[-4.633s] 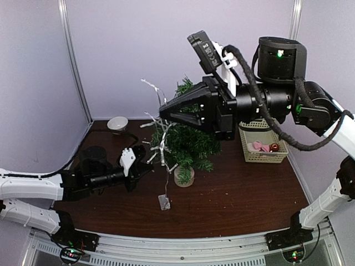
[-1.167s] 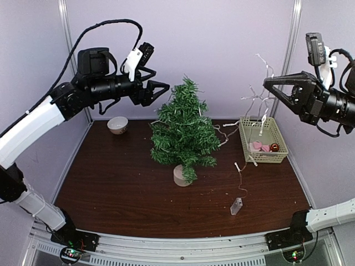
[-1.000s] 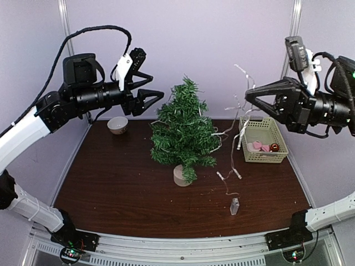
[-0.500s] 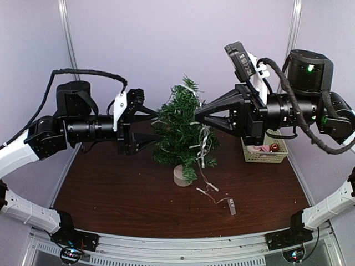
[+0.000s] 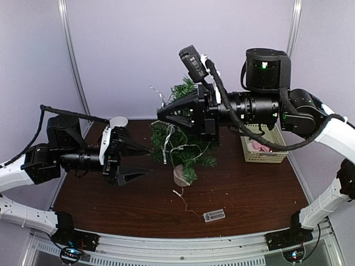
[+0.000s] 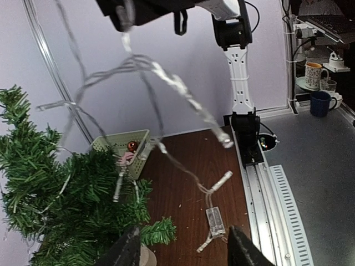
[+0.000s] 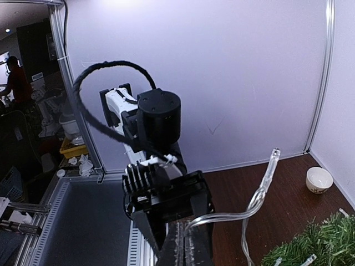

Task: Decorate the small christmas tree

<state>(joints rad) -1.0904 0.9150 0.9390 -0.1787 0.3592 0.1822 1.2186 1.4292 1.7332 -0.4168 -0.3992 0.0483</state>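
- The small christmas tree [image 5: 191,147] stands upright at mid-table [image 5: 260,188].
- The right claw [image 5: 160,112] is clamped on a light string [image 6: 183,91] that drapes over the branches.
- The left claw [image 5: 147,160], beside the tree, has its fingers apart and empty.

middle of the small christmas tree [image 5: 204,147] hidden behind the right arm [image 5: 249,108], white bowl [image 5: 117,121] mostly behind the left arm [image 5: 66,160], basket [image 5: 266,153] contents too small to tell, light string [image 6: 166,83] blurred close up
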